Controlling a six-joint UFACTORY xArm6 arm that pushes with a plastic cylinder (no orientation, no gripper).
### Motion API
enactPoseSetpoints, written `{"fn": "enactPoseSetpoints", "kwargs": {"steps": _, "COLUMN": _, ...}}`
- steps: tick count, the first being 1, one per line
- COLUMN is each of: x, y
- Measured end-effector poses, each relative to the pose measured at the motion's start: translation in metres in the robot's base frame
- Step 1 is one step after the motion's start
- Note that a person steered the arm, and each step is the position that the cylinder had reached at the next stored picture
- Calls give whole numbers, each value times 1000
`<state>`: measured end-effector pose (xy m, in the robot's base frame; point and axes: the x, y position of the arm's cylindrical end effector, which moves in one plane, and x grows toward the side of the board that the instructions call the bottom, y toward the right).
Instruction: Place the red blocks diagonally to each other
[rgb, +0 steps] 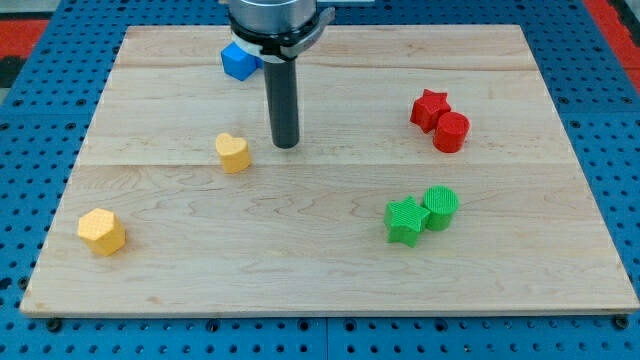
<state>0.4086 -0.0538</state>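
- Right now my tip (286, 146) rests on the wooden board (330, 270), a little toward 11 o'clock from the board's middle; it is a plain dark rod end with nothing to open or close, it holds nothing, and it touches no block.
- Nearest to it is the yellow heart block (233, 153), just beside my tip at about 9 o'clock, with a sliver of bare wood between them.
- Up at about 11 o'clock from my tip, near the board's top edge, sits the blue block (238, 61); the arm's metal collar partly hides it, so I cannot make out its shape.
- The red star block (430, 108) lies well apart from my tip, out at about 3 o'clock and a touch higher in the view.
- The red cylinder block (451, 132) touches the red star block at its 4 o'clock side, so the pair already sits on a slant.
- At 6 o'clock from the red pair lie the green star block (406, 221) and the green cylinder block (440, 208), touching, the cylinder at the star's 2 o'clock.
- The yellow hexagon block (102, 232) sits alone near the board's 8 o'clock corner, well apart from everything else.
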Motion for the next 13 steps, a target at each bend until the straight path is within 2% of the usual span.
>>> {"fn": "enactPoseSetpoints", "kwargs": {"steps": 1, "x": 3, "y": -27}}
{"fn": "enactPoseSetpoints", "kwargs": {"steps": 2, "x": 21, "y": -30}}
{"fn": "enactPoseSetpoints", "kwargs": {"steps": 3, "x": 20, "y": 68}}
{"fn": "enactPoseSetpoints", "kwargs": {"steps": 4, "x": 19, "y": 191}}
{"fn": "enactPoseSetpoints", "kwargs": {"steps": 5, "x": 19, "y": 228}}
{"fn": "enactPoseSetpoints", "kwargs": {"steps": 6, "x": -5, "y": 231}}
{"fn": "enactPoseSetpoints", "kwargs": {"steps": 9, "x": -128, "y": 269}}
{"fn": "enactPoseSetpoints", "kwargs": {"steps": 10, "x": -148, "y": 285}}
{"fn": "enactPoseSetpoints", "kwargs": {"steps": 11, "x": -91, "y": 314}}
{"fn": "enactPoseSetpoints", "kwargs": {"steps": 13, "x": -91, "y": 289}}
